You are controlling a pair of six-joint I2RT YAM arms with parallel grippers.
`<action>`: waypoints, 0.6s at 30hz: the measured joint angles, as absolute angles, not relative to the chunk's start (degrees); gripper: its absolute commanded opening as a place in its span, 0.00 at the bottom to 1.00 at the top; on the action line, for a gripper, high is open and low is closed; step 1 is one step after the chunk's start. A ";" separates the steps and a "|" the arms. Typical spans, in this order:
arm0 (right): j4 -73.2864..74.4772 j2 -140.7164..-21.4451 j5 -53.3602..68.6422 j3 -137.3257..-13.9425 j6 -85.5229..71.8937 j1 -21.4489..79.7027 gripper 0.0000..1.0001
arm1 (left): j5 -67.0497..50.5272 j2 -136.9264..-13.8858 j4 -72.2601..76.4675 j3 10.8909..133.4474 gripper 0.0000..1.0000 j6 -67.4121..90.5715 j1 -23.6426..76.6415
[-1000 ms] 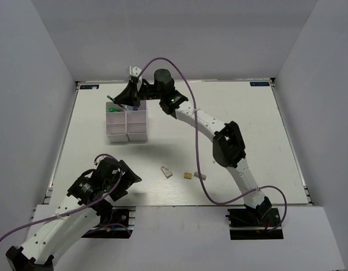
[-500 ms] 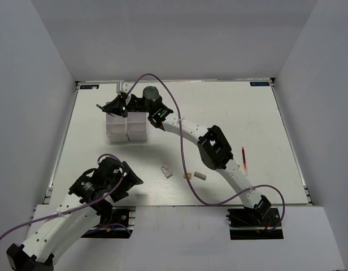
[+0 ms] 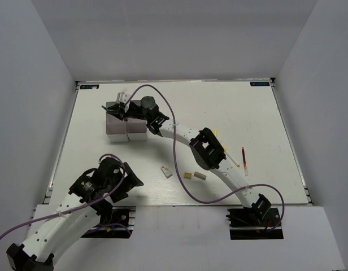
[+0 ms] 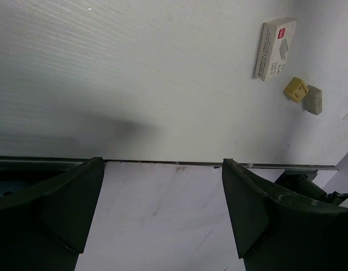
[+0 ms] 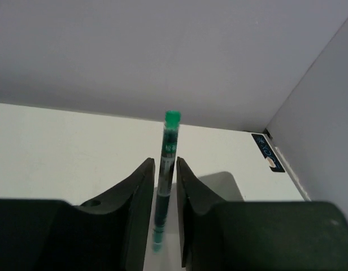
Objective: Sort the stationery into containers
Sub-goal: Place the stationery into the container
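Where the desk [image 3: 264,113] meets the arm bases, the left tool [image 4: 161,175] hangs low over the near edge, spread wide with nothing between its fingers. Their roots are cut off by the bottom of the wrist view.

Just beyond it lie a small white box [image 4: 275,48] with red print too small to read, then a yellow block [image 4: 296,89] and a grey block [image 4: 313,99] touching each other. Further right, a red pen [image 3: 243,160] lies lengthwise front to back. A thin white stick [image 3: 233,161] beside it is partly hidden by the right arm.

At the far left, the right tool [image 5: 164,164] is closed narrowly on a highlighter [image 5: 169,135] over the white tray [image 3: 113,129], whose far compartments it covers. The highlighter is slim and dark with a green cap. Its long axis runs straight out past the fingertips, cap outermost, pointing left and away in the top view. Its rear end blurs out between the fingers.
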State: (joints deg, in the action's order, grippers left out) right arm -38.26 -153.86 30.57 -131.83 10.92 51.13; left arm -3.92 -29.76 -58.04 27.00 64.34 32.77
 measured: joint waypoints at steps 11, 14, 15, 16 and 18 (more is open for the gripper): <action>-40.99 -147.81 30.74 -120.40 10.72 51.00 0.55 | -5.13 -34.41 -54.63 28.91 0.87 60.95 32.77; -41.80 -139.52 30.48 -110.91 8.91 50.72 0.43 | -5.65 -36.99 -51.42 30.68 0.68 59.09 32.77; -41.78 -136.42 30.35 -108.20 8.32 50.57 0.39 | -6.11 -38.35 -50.19 31.66 0.62 58.11 32.75; -41.28 -132.79 29.85 -105.78 7.66 50.35 0.37 | -6.72 -39.86 -48.58 32.64 0.55 56.88 32.75; -38.92 -125.80 28.36 -103.37 6.79 49.54 0.36 | -8.45 -43.48 -45.10 34.63 0.37 54.72 32.75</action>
State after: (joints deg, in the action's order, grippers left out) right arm -38.92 -125.80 28.36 -103.37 6.79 49.54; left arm -8.45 -43.48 -45.10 34.63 54.72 32.75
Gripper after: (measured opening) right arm 0.378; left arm 0.479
